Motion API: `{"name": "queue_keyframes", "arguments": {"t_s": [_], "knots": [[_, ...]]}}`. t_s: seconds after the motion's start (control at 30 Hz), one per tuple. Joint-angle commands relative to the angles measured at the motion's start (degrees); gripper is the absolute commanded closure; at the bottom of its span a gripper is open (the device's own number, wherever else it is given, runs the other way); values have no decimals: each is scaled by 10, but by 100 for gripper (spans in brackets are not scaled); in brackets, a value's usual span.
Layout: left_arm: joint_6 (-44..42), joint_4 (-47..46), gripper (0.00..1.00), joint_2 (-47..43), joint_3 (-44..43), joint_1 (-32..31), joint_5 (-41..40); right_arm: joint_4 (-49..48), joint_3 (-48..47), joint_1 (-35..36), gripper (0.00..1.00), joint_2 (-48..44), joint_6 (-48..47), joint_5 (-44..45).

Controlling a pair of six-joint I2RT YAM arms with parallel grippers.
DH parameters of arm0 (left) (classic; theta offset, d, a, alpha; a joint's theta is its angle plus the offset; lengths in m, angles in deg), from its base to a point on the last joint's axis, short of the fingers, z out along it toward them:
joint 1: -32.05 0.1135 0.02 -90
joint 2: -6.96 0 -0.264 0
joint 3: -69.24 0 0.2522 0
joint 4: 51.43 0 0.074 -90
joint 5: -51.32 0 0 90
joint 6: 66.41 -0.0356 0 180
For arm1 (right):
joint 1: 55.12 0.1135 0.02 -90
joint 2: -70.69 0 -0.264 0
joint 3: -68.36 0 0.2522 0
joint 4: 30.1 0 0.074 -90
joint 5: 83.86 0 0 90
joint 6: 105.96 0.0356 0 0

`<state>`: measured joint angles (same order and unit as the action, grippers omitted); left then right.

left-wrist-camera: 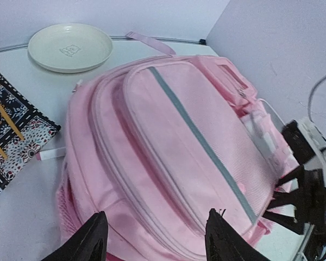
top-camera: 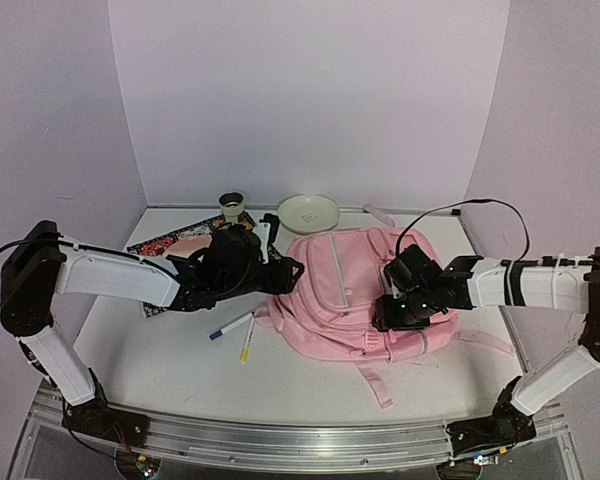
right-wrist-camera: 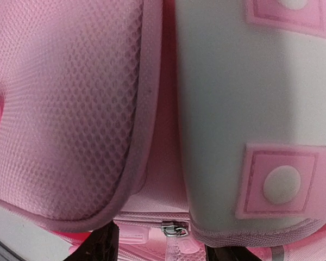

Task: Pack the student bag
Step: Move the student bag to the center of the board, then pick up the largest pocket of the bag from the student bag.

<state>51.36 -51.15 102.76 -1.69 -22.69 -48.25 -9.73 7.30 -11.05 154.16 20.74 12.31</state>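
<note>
The student bag (top-camera: 352, 290) is a large pink backpack lying flat in the middle of the table. My left gripper (top-camera: 294, 269) hovers at its left edge. In the left wrist view its jaws (left-wrist-camera: 155, 242) stand open above the bag (left-wrist-camera: 174, 141), with nothing between them. My right gripper (top-camera: 388, 312) presses close against the bag's right side. In the right wrist view it (right-wrist-camera: 163, 251) is open, with a metal zip pull (right-wrist-camera: 175, 230) lying loose between the fingertips. A pink mesh pocket (right-wrist-camera: 65, 109) and a white buckle patch (right-wrist-camera: 228, 98) fill that view.
A cream plate (top-camera: 308, 212) and a small cup stand at the back. A patterned mat (top-camera: 170, 247) lies left under the left arm. A blue-capped marker (top-camera: 230, 327) and a yellow marker (top-camera: 247, 341) lie to the left of the bag, and a white pen (top-camera: 378, 214) lies at its left side.
</note>
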Motion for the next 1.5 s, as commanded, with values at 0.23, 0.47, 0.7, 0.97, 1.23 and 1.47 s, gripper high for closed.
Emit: {"name": "queue_keyframes", "arguments": {"t_s": [0.23,0.47,0.7,0.97,1.23,1.47], "knots": [[9,45,43,44,-20,-88,110,-54,-64,-5,47,61,-16,69],[62,48,53,111,-67,-107,166,-62,-47,-5,44,13,-13,60],[112,48,57,152,-97,-110,196,-80,-7,-4,42,-46,-3,59],[166,42,63,191,-126,-110,191,-85,11,-5,39,-71,3,60],[178,30,63,222,-142,-111,207,-91,30,-4,38,-83,8,63],[192,8,65,228,-152,-111,229,-92,31,-4,38,-82,8,60]]}}
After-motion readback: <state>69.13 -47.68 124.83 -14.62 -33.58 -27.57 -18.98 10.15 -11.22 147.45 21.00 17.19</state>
